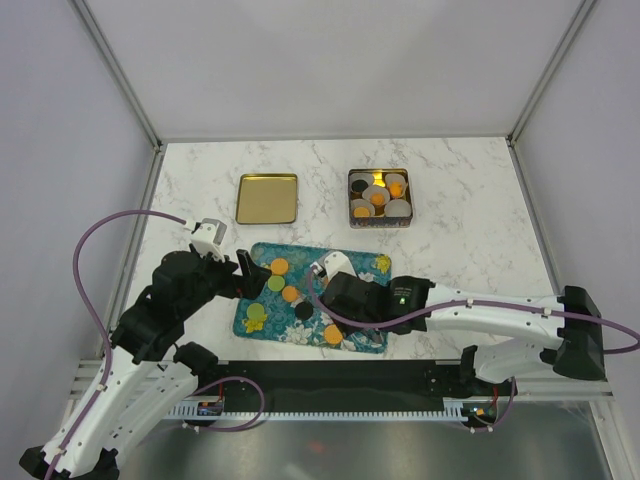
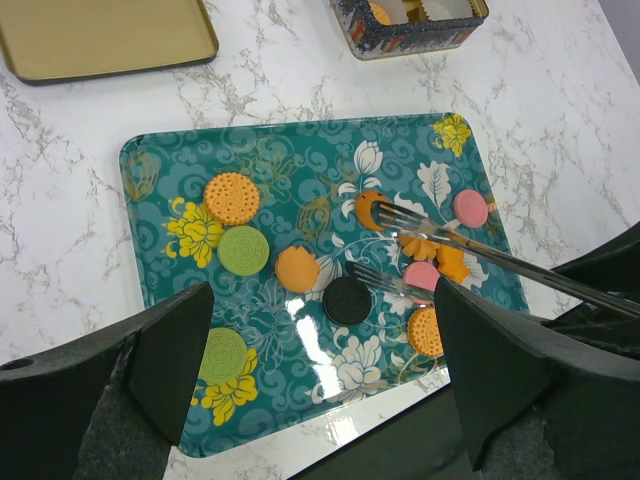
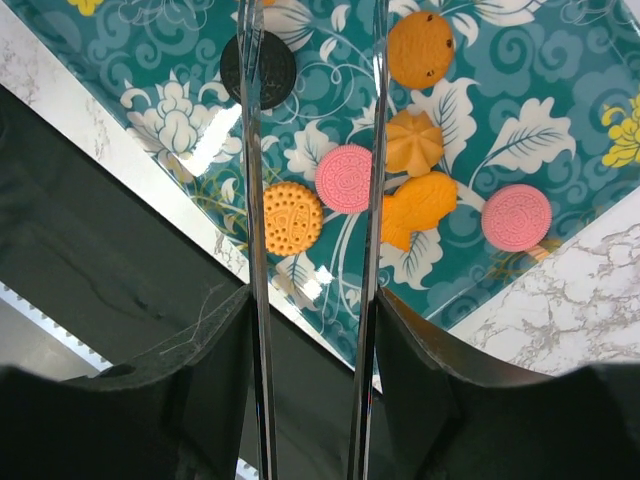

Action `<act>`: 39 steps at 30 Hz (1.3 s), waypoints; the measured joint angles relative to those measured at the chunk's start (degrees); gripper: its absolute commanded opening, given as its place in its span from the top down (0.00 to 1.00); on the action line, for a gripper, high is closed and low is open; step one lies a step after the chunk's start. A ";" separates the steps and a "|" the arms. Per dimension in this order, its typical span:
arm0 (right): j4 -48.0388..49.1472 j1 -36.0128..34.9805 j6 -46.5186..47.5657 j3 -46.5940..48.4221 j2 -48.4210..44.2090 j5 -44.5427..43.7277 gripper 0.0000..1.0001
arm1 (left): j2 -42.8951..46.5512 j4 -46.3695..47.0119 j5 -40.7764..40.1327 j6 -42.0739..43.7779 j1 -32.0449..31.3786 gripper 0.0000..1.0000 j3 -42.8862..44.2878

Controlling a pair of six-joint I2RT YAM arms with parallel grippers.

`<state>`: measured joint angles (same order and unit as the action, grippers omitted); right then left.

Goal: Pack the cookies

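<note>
Several cookies lie on the teal flowered tray (image 2: 160, 160): an orange one (image 2: 232, 197), a green one (image 2: 243, 250), a black one (image 2: 347, 300), and a pink one (image 2: 421, 275). My right gripper (image 3: 315, 300) is shut on metal tongs (image 3: 256, 150). Their forked arms stand apart low over the tray, either side of a pink cookie (image 3: 344, 178), with nothing held in them. My left gripper (image 2: 320, 295) is open and empty above the tray's near left part. The square tin (image 1: 379, 195) at the back holds white paper cups with a few cookies.
A gold lid (image 1: 267, 198) lies upside down on the marble table, left of the tin. The tray (image 1: 262, 320) sits near the table's front edge, just ahead of the black base rail (image 1: 330, 385). White walls and frame posts close in the table.
</note>
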<state>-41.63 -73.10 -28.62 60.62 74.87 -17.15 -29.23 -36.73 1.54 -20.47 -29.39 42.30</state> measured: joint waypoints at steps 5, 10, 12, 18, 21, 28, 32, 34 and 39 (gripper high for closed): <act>-0.07 -2.91 -1.16 0.00 2.84 -1.27 0.42 | -0.02 0.00 0.00 0.00 0.00 0.00 0.00; -0.11 -4.83 -1.90 0.07 4.09 -1.99 0.41 | -0.02 0.00 0.00 0.00 0.00 0.00 0.00; -0.24 -5.53 -2.27 0.26 4.09 -2.27 0.41 | -0.02 0.00 0.00 0.00 0.00 0.00 0.00; -0.22 -6.75 -2.95 1.07 4.85 -2.51 0.41 | -0.02 0.00 0.00 0.00 0.00 0.00 0.00; -0.22 -7.08 -3.13 1.22 5.84 -2.71 0.41 | -0.02 0.00 0.00 0.00 0.00 0.00 0.00; -0.17 -7.21 -3.13 1.31 7.80 -3.26 0.42 | -0.02 0.00 0.00 0.00 0.00 0.00 0.00; 0.02 -7.21 -3.10 1.40 8.94 -3.26 0.45 | -0.02 0.00 0.00 0.00 0.00 0.00 0.00; 0.09 -7.21 -3.10 1.46 9.31 -3.28 0.47 | -0.02 0.00 0.02 0.00 0.00 0.00 0.00; 0.20 -7.21 -3.06 1.55 9.35 -3.32 0.60 | -0.02 0.00 0.00 0.00 0.00 0.00 0.00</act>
<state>-41.43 -80.31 -31.68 62.17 84.23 -20.47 -29.26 -36.73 1.54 -20.47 -29.39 42.30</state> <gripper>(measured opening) 0.465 0.995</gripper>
